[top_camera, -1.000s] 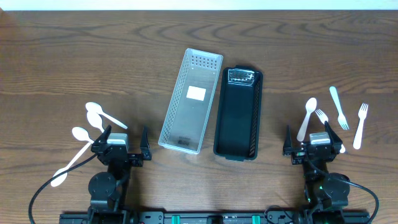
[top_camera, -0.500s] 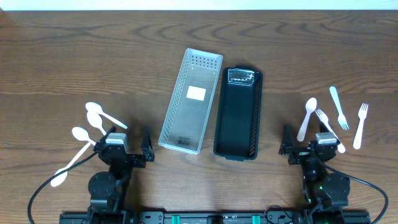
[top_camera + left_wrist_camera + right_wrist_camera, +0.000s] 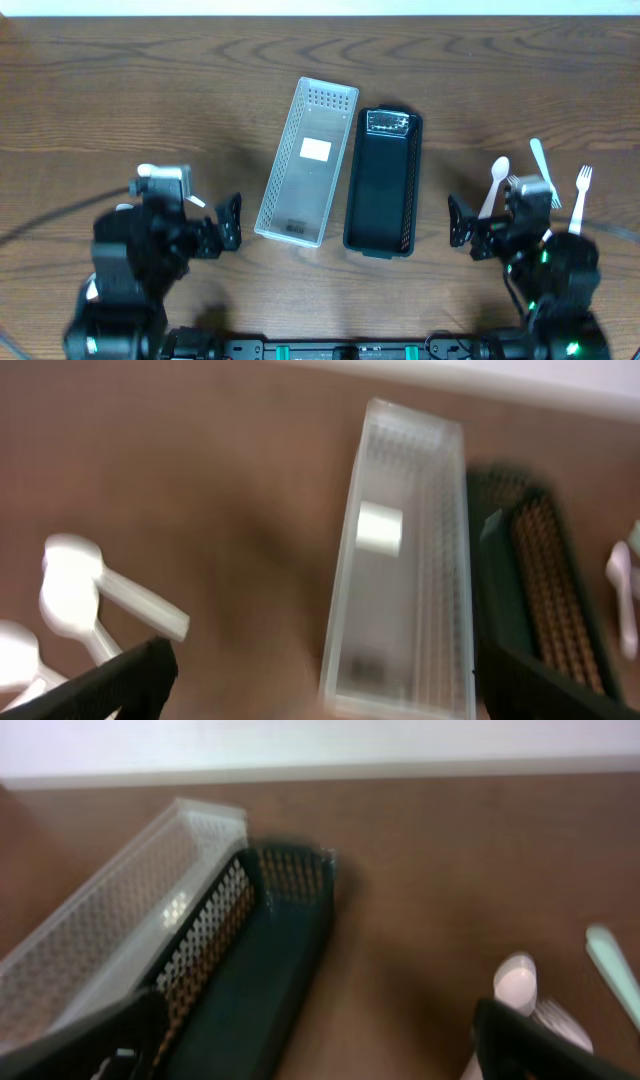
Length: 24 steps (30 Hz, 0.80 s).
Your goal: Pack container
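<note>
Overhead view: brown wood-grain table [image 3: 120, 80] fills the frame. Left arm [image 3: 125, 275] at lower left, right arm [image 3: 555, 275] at lower right. Both are smeared by blur.

Clear basket [image 3: 305, 160]: long, perforated walls, centre of frame, slanted so its top end leans right. White label [image 3: 316, 150] on its floor. Black basket [image 3: 383, 185]: same long shape, just right of the clear one, near vertical in frame. Top corners close together, touching or not I cannot tell; lower ends apart.

Left gripper [image 3: 325, 695]: left wrist view shows its two dark fingers at the lower corners of the frame, spread wide, gripping nothing. The near end of the clear basket lies between and ahead of them. Right gripper [image 3: 310, 1050]: likewise in the right wrist view, fingers at both lower corners, wide apart, gripping nothing. The black basket is ahead, left of centre.

Cutlery is white plastic except one pale teal fork, lying on the table outside both baskets.
- White spoons [image 3: 70, 590] at the left edge of the left wrist view, mostly hidden under the left arm from overhead.
- Right side of overhead: spoon [image 3: 497, 180], teal fork, white fork [image 3: 581, 195], close by the right arm.
- Third fork [image 3: 514, 183], partly covered by that arm.
</note>
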### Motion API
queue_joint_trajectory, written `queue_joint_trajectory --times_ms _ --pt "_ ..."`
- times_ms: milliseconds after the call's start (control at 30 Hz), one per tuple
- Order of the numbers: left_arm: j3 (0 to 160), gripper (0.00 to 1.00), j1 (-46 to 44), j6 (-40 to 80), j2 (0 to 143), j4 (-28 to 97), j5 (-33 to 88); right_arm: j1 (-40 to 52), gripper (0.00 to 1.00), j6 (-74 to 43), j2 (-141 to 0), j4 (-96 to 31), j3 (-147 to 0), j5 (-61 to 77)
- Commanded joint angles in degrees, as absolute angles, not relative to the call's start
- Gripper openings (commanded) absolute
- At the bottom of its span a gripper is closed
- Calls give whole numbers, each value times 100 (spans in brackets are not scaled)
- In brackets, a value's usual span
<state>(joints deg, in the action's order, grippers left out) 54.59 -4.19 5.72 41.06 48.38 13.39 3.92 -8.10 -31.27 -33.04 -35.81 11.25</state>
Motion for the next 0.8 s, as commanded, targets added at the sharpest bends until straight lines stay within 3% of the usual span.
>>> queue_joint_trajectory --times_ms 0,100,233,267,367,400,467,533,567,633,767 --pt "6292 98 -395 73 5048 5542 1240 342 99 -672 -4215 -4066 -4512 1194" --pt "6587 98 -395 23 5680 5887 1092 344 99 -674 -5277 -4943 -5236 1074" --pt "6587 100 -395 21 6276 6001 1094 344 99 -681 -6274 -5103 -5496 1382" --pt "6584 94 -395 21 6399 6036 1094 344 99 -679 -6488 -5124 -5496 1496" --pt "6582 68 -395 23 6724 6064 1114 344 82 -674 -6893 -5199 -5496 1527" --pt "6582 61 -395 23 6834 6058 1114 344 60 -602 -7015 -5231 -5496 1522" --pt "6582 52 -395 23 6978 6055 1114 344 35 -532 -7096 -5262 -5496 1492" --pt "6582 25 -395 23 7098 6055 1116 344 14 -530 -7100 -5319 -5496 1470" --pt "6582 20 -395 23 7168 6055 1116 344 6 -532 -7100 -5343 -5496 1426" --pt "6580 6 -395 23 7293 6036 1116 344 2 -532 -7100 -5413 -5496 1339" --pt "6532 6 -456 19 7596 5811 1116 344 1 -532 -7100 -5651 -5496 1175"
